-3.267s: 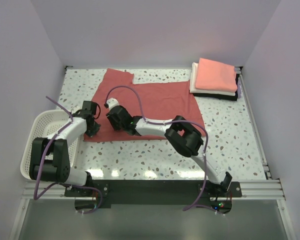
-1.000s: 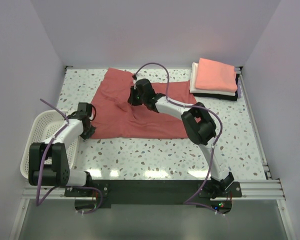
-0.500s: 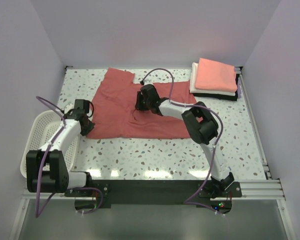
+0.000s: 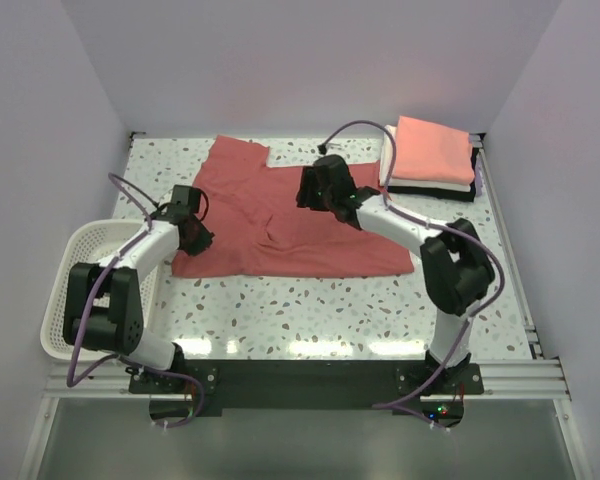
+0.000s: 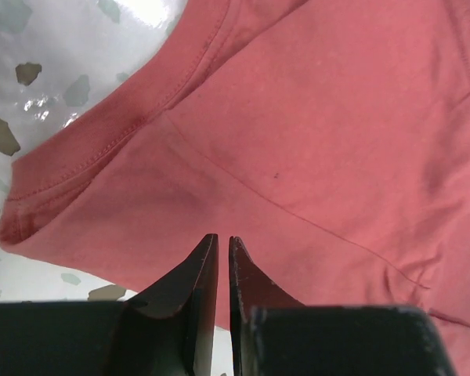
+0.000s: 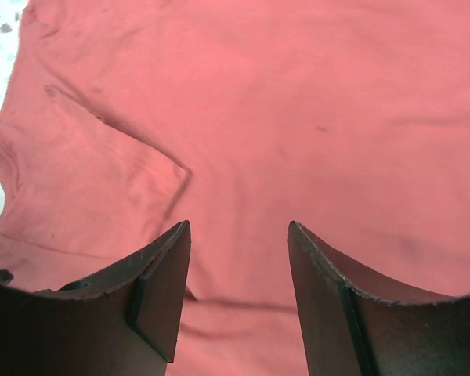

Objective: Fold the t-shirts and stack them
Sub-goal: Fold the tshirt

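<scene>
The brick-red t-shirt (image 4: 248,195) lies spread on the speckled table, with creases near its middle. My left gripper (image 4: 194,233) is shut and hovers at the shirt's left edge; the left wrist view shows its tips (image 5: 219,240) over the red cloth (image 5: 337,117) near a stitched hem, holding nothing. My right gripper (image 4: 315,189) is open over the shirt's upper right part; in the right wrist view its tips (image 6: 239,225) are spread above the flat cloth (image 6: 298,94). A folded stack (image 4: 430,155) with salmon-pink on top, then white, then black, sits at the far right corner.
A white mesh basket (image 4: 72,290) hangs at the table's left edge beside the left arm. Speckled tabletop (image 4: 310,300) shows in front of the shirt and to its right. Walls close the table at the back and both sides.
My right gripper has moved right and back across the shirt, open. My left gripper has moved right onto the shirt's left edge. The shirt has shifted little since half a second ago.
</scene>
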You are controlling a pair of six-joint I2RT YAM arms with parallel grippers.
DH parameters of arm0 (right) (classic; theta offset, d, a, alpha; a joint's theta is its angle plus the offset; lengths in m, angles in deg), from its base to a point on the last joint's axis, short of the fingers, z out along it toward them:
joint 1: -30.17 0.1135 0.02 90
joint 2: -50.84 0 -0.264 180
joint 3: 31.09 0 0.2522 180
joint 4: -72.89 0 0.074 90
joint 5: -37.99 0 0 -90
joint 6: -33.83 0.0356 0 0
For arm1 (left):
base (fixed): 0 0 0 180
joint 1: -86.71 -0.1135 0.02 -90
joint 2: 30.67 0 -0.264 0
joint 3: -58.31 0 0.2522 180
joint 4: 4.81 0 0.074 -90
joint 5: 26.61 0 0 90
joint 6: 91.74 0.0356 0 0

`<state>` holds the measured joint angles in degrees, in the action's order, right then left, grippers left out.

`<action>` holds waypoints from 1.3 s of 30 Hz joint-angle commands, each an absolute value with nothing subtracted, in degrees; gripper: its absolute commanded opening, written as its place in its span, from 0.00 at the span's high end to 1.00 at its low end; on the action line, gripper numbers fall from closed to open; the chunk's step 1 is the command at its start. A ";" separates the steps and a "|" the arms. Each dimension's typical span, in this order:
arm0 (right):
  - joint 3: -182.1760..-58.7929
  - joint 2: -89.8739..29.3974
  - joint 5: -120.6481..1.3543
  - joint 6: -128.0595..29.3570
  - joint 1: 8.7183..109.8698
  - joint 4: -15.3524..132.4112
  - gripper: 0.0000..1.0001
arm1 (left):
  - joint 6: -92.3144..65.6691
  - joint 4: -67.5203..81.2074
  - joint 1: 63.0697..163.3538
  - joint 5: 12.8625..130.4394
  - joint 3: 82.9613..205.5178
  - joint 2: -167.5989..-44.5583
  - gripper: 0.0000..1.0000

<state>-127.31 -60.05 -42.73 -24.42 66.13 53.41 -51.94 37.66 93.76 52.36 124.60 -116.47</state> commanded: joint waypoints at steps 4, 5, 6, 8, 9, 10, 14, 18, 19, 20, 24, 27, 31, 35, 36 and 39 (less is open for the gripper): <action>-112.10 -47.35 -38.12 -18.55 61.03 46.39 0.43 | -54.47 37.07 93.39 49.59 119.54 -117.24 0.84; -110.52 -45.59 -37.77 -18.20 60.23 45.42 0.43 | -54.74 38.81 93.39 48.72 119.44 -117.51 0.84; -107.72 -44.70 -37.51 -18.11 59.53 45.07 0.43 | -54.74 39.70 93.39 48.10 119.44 -117.86 0.84; -104.98 -43.38 -37.41 -17.15 56.72 44.54 0.43 | -54.83 40.67 93.30 46.87 118.31 -117.51 0.84; -102.27 -42.33 -37.85 -16.97 55.67 44.97 0.43 | -54.65 40.94 93.04 46.61 117.78 -116.99 0.84; -101.11 -41.97 -38.46 -16.88 53.74 45.32 0.43 | -54.57 41.11 92.08 46.52 116.73 -116.63 0.84; -97.85 -41.88 -39.87 -16.61 50.39 45.59 0.43 | -52.90 42.26 89.62 45.20 114.79 -115.05 0.84; -95.40 -42.32 -40.67 -16.18 48.36 45.85 0.44 | -52.19 43.31 88.30 43.71 113.38 -111.54 0.84; -94.34 -42.23 -41.10 -15.65 47.84 45.77 0.44 | -52.19 43.83 88.12 43.09 112.94 -110.49 0.83; -93.72 -42.06 -41.28 -14.69 47.57 46.20 0.44 | -52.11 43.93 88.12 42.39 112.68 -110.04 0.83; -89.34 -41.18 -42.77 -13.28 47.22 46.91 0.44 | -51.84 44.37 88.03 41.86 111.36 -109.42 0.83; -85.83 -39.43 -43.48 -12.31 46.96 47.17 0.44 | -51.84 44.19 88.03 41.68 110.48 -109.25 0.83; -82.12 -36.18 -44.27 -11.52 46.60 45.94 0.45 | -51.67 44.28 87.94 41.86 109.25 -108.63 0.83; -78.87 -31.70 -44.97 -11.69 46.43 43.84 0.45 | -50.96 45.16 87.94 41.77 108.63 -106.70 0.83; -77.30 -29.34 -45.06 -11.69 46.43 43.40 0.45 | -50.87 45.33 88.03 41.77 108.46 -106.26 0.83; -74.57 -24.15 -46.47 -11.25 46.43 41.47 0.45 | -50.61 45.68 88.03 42.64 108.81 -104.68 0.83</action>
